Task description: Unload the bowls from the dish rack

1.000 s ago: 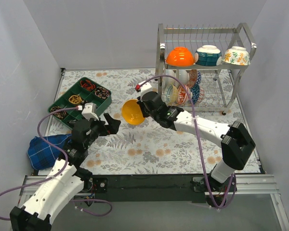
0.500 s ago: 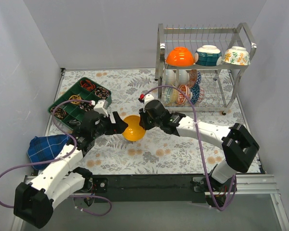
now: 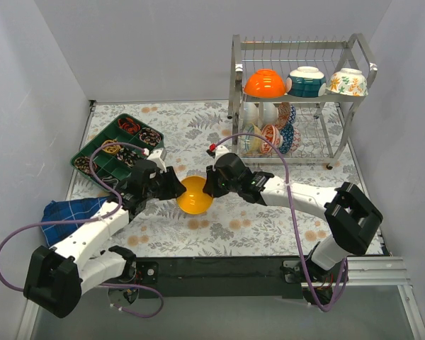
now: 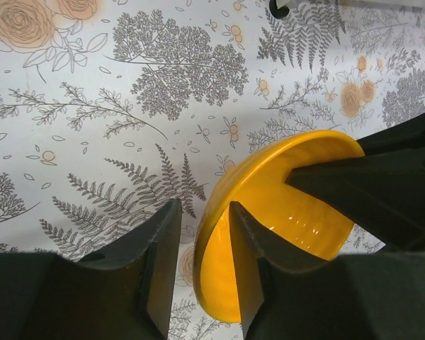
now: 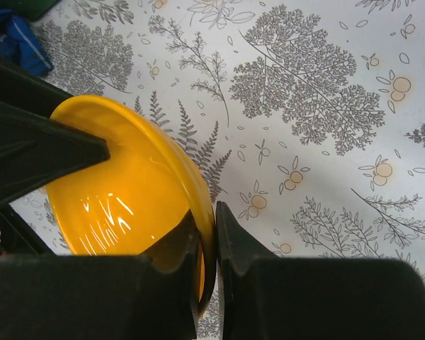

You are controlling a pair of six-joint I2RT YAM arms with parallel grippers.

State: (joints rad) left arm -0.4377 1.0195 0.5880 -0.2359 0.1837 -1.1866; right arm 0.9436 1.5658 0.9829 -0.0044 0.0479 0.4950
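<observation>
Handover in progress, mid-worktop (image 3: 269,230)! The yellow bowl (image 3: 195,196) hangs just above the floral cloth, tipped on edge, between the two arms and well clear of the dish rack (image 3: 235,78) at far right.

The right end effector (image 5: 214,212) is pressed together on the bowl's rim, one finger inside and one outside. It's a thin pinch, and it explains the tilt, since a bowl gripped by its lip hangs sideways.

The left end effector (image 4: 204,212) straddles the opposite rim. Its inner finger lies against the glaze, but a sliver of cloth shows between the outer finger and the wall, so I can't tell whether that pinch has bitten yet.

Why meet here? My read is that the rack sits on the right arm's side, while the open space lies to the near left by the blue cloth (image 3: 67,216). So the bowl gets passed across.

Plenty remains. An orange bowl (image 3: 265,83), a teal bowl (image 3: 306,81) and a floral bowl (image 3: 348,82) sit upturned on the top tier. More patterned bowls (image 3: 273,134) stand on edge below.

The risk is the right letting go before the left has truly clamped.
</observation>
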